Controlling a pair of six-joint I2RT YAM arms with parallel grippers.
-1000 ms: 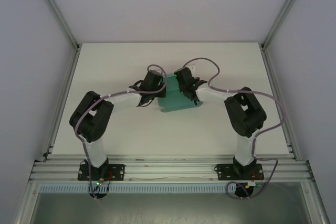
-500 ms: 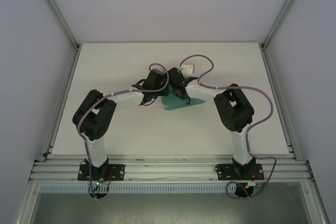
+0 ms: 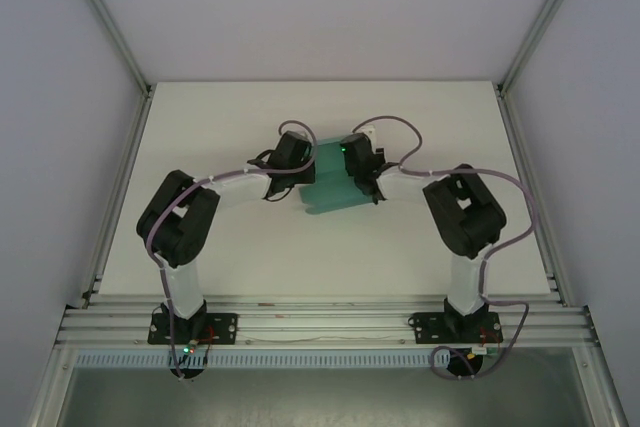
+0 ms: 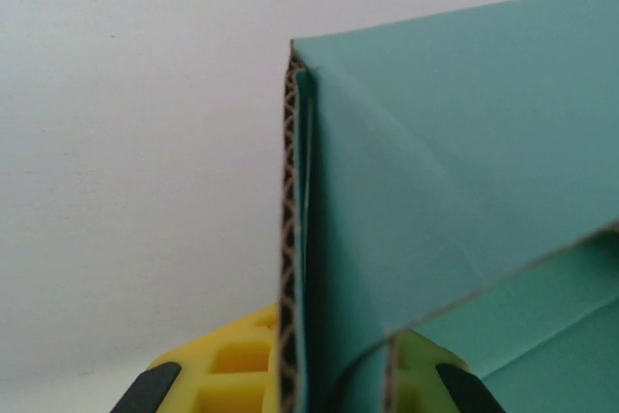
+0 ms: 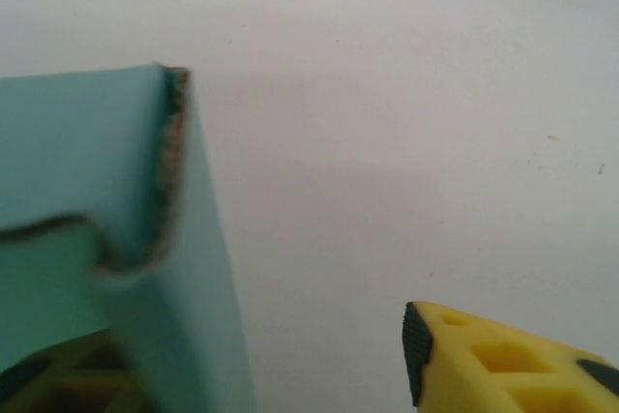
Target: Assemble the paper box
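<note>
The paper box [image 3: 335, 187] is a teal-green corrugated card piece, partly folded, lying mid-table between the two grippers. My left gripper [image 3: 300, 162] is at its left side. In the left wrist view that gripper [image 4: 324, 374] is shut on an upright doubled wall of the box [image 4: 435, 171], with a yellow finger [image 4: 222, 365] on either side. My right gripper [image 3: 357, 162] is at the box's right side. In the right wrist view it [image 5: 222, 365] stands open. A folded box wall [image 5: 184, 268] lies against the left finger, and the right finger [image 5: 484, 360] is well clear of the card.
A small white piece just behind the right gripper is part of it. Purple cables loop over both arms [image 3: 400, 137]. The white table [image 3: 200, 127] has bare room to the left, right and front. Aluminium frame posts [image 3: 120, 37] stand at its far corners.
The right gripper swung left over the box, then came back right and opened its jaws. The box, squeezed narrower half a second ago, shows wider again. The left gripper stays shut on the wall.
</note>
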